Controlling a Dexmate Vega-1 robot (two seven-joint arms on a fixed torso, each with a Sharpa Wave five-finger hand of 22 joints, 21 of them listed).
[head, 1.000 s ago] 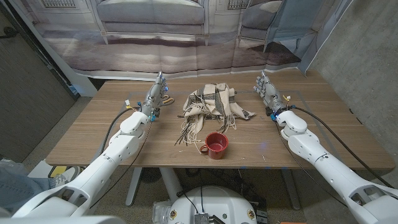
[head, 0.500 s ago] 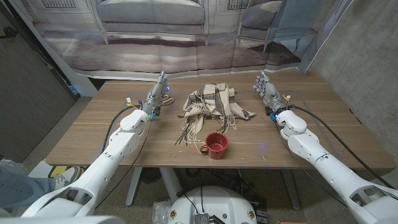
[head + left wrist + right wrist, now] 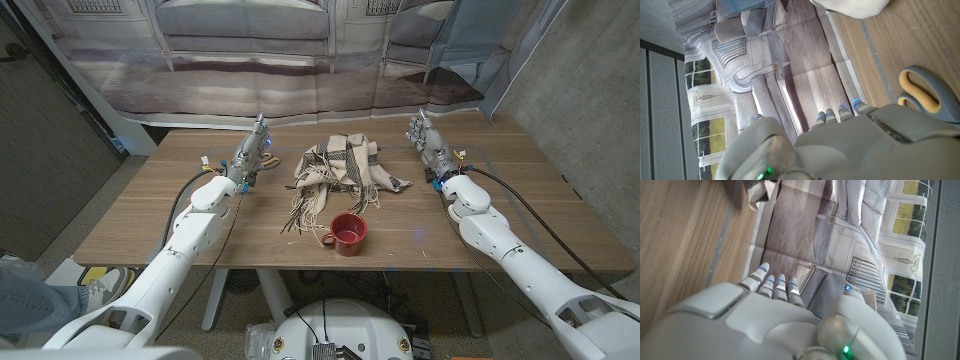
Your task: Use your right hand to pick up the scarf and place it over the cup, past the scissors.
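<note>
Fingers of the right hand (image 3: pixel 428 145) extended side by side, holding nothing, standing at the table's (image 3: pixel 520 215) far right. Left hand (image 3: pixel 252 153) likewise straight-fingered and empty, just beside the scissors (image 3: pixel 925 97). Scarf (image 3: pixel 338 168) lies bunched mid-table, fringe trailing toward the red cup (image 3: pixel 348 233) on the near side. Risks, as judged: a grab on one loose fold lifts only part of the cloth; dragging fringe may catch and tip the cup; a shallow drape may slide off the rim.

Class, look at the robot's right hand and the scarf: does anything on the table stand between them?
Nothing visible does. Bare table lies between the right hand and the scarf.
</note>
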